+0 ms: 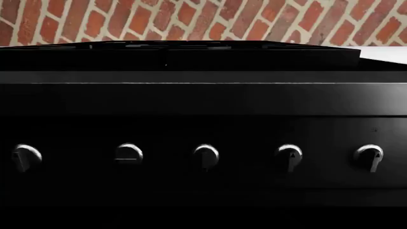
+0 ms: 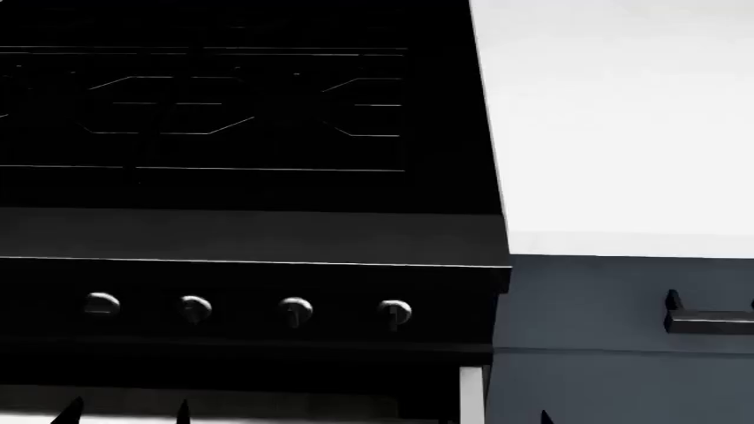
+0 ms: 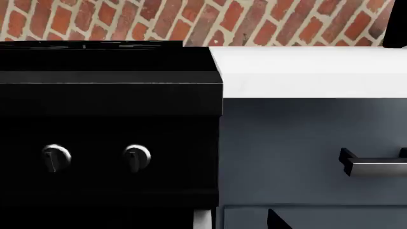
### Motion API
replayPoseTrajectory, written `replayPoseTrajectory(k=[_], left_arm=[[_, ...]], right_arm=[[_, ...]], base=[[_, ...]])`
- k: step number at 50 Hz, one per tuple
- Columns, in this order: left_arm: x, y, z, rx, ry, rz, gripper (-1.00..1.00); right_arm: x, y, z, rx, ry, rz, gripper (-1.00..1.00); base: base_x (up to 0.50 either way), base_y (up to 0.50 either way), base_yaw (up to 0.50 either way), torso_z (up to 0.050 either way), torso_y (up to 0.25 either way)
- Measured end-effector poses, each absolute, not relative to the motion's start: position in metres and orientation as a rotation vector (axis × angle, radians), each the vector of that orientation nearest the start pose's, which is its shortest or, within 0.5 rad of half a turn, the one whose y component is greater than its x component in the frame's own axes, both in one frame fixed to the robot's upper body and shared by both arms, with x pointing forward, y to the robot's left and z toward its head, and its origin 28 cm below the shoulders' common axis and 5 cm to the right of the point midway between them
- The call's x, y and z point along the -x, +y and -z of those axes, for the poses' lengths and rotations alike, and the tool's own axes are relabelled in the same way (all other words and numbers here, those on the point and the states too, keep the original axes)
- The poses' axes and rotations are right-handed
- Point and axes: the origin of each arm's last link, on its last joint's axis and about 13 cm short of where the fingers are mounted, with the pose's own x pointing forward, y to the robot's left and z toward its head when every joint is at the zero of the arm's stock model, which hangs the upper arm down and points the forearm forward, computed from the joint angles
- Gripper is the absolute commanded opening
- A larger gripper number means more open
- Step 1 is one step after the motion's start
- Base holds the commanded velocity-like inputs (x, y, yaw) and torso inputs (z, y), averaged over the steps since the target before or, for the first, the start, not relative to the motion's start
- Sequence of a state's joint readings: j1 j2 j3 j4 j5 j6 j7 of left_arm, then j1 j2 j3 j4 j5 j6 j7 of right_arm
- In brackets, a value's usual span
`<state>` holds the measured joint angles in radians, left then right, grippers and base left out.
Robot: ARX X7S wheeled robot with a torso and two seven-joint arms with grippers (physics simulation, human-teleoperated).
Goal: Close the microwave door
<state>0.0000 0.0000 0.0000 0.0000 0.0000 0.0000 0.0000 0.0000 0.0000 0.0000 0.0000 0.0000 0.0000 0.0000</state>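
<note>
The microwave and its door are out of view in all three views. Two dark pointed fingertips of my left gripper (image 2: 126,413) poke up at the bottom edge of the head view, set well apart, in front of the black range (image 2: 247,234). Nothing shows between them. My right gripper shows only one fingertip (image 2: 545,416), low in front of the grey-blue cabinet (image 2: 613,309). In the right wrist view that fingertip (image 3: 278,221) stands well off to one side. The left wrist view shows no fingers against the dark range front.
The range has a row of round knobs (image 1: 205,155) below its cooktop grates (image 2: 212,106). A white counter (image 2: 613,115) lies to its right, over a drawer with a dark bar handle (image 3: 372,164). A red brick wall (image 1: 203,19) stands behind. A pale oven handle end (image 2: 471,393) sits low.
</note>
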Motion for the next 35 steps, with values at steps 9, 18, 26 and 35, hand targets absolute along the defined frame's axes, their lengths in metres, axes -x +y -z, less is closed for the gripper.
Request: replayPoseTrajectory(k=[9,18,26,35], left_arm=[[-0.2105,0.2052,-0.0132,-0.001,0.0,0.0,1.0],[-0.2106,0.2051,-0.0133,0.0,0.0,0.001,1.0],[-0.2106,0.2038,-0.0132,0.003,0.0,0.003,1.0],[-0.2105,0.2046,-0.0134,0.0,-0.001,0.002,1.0]], right_arm=[[-0.21,-0.0965,-0.0129,-0.003,-0.015,0.005,1.0],[-0.2103,-0.0967,-0.0127,-0.014,-0.016,0.01,1.0],[-0.2104,-0.0977,-0.0125,-0.005,-0.016,0.011,1.0],[-0.2103,-0.0965,-0.0123,0.006,-0.017,0.006,1.0]], base=[[0.0,0.0,0.0,0.0,0.0],[0.0,0.0,0.0,0.0,0.0],[0.0,0.15,0.0,0.0,0.0],[0.0,0.5,0.0,0.0,0.0]])
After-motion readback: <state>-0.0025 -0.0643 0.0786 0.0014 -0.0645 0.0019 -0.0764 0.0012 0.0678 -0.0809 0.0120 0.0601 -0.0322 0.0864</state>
